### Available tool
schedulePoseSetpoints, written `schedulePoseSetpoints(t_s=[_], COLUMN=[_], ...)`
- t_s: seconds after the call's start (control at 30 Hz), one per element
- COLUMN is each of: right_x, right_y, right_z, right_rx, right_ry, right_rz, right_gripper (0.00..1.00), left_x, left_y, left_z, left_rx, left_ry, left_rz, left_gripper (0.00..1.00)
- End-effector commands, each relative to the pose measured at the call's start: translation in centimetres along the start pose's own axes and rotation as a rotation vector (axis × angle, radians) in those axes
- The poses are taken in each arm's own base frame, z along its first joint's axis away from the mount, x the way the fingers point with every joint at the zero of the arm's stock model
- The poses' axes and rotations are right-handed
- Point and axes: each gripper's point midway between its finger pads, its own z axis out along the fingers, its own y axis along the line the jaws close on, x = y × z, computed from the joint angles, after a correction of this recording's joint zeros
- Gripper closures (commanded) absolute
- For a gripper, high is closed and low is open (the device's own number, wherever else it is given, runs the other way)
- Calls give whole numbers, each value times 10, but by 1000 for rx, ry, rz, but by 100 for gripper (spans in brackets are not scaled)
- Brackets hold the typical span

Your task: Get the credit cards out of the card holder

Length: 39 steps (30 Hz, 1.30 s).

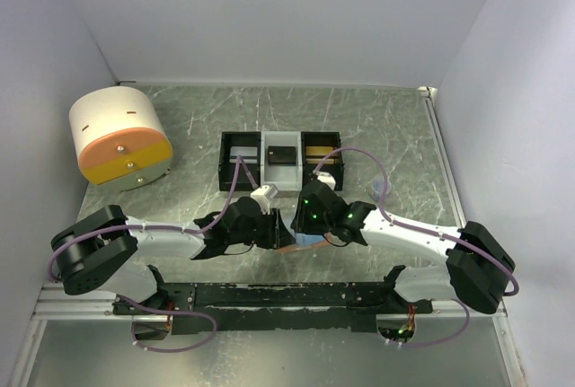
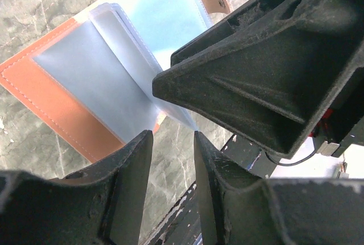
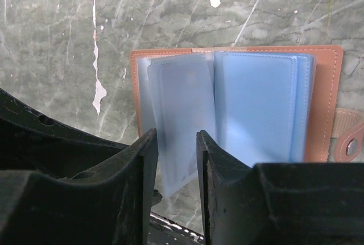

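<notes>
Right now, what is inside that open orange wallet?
Pale blue plastic sleeves, fanned open inside the wallet. The plastic is cloudy, so whether cards sit in them cannot be seen.

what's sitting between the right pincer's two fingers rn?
A translucent blue sleeve of the card holder runs down into the gap of the right pincer, jaws apart. The right wrist view shows it.
</notes>
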Motion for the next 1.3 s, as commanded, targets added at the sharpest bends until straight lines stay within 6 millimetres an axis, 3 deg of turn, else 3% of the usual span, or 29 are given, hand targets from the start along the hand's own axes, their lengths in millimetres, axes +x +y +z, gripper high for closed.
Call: schedulePoseSetpoints(t_s=[0.0, 0.27, 0.5, 0.87, 1.27], right_x=[-2, 0, 1, -1, -7], right_y=[-4, -6, -4, 3, 11], right_z=[-2, -1, 0, -3, -10], right_rx=[3, 4, -8, -40, -82], right_ry=[-12, -7, -3, -2, -17], right_rz=[2, 5, 12, 13, 11], right_gripper=[67, 70, 71, 62, 56], left_x=[-4, -3, -13, -4, -3], left_y=[-6, 1, -2, 20, 19], left_z=[-2, -4, 9, 20, 20], left_rx=[14, -9, -31, -120, -111], left_ry=[-15, -30, -40, -19, -19], left_rz=[19, 13, 19, -16, -18], left_gripper=[55, 61, 67, 73, 73])
